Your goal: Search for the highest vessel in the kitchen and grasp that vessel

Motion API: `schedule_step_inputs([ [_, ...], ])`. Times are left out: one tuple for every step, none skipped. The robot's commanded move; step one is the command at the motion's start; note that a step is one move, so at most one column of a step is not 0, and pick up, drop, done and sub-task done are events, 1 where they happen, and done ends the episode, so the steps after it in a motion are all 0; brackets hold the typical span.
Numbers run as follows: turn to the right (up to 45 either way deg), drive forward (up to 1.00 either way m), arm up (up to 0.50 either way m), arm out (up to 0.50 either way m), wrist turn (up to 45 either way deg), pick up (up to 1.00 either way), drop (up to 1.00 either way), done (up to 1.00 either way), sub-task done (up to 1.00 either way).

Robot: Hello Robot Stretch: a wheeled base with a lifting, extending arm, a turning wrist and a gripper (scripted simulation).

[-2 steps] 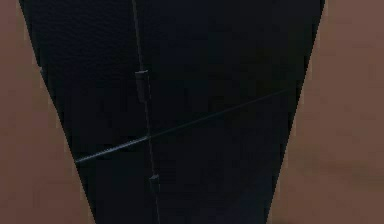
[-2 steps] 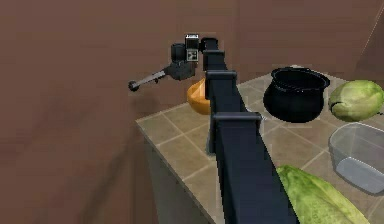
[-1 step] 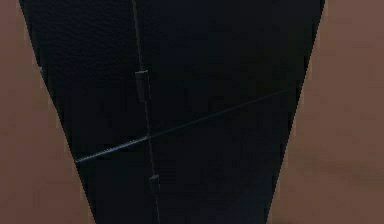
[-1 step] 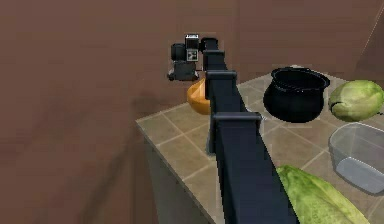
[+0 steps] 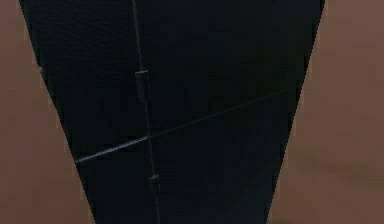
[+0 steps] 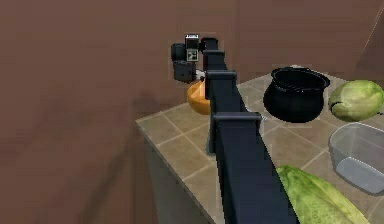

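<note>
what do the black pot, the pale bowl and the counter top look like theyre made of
Pot: black with a soft sheen along its rim, probably enamelled or cast metal.
Bowl: pale grey-blue and see-through looking, so glass or clear plastic; I cannot tell which.
Counter: square beige tiles with pale joints, matte, likely ceramic or stone.

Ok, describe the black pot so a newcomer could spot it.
Find the tiled counter by the brown wall. On the arm side view's right stands the pot, beside a green ball. It alone is black and round-bellied; the nearer bowl is clear.
</note>
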Motion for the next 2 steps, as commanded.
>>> schedule_step_inputs([
  [0.0,0.00,-0.10,0.00,0.0,0.00,0.00,0.00,0.00],
  [0.0,0.00,0.00,0.00,0.0,1.00,0.00,0.00,0.00],
])
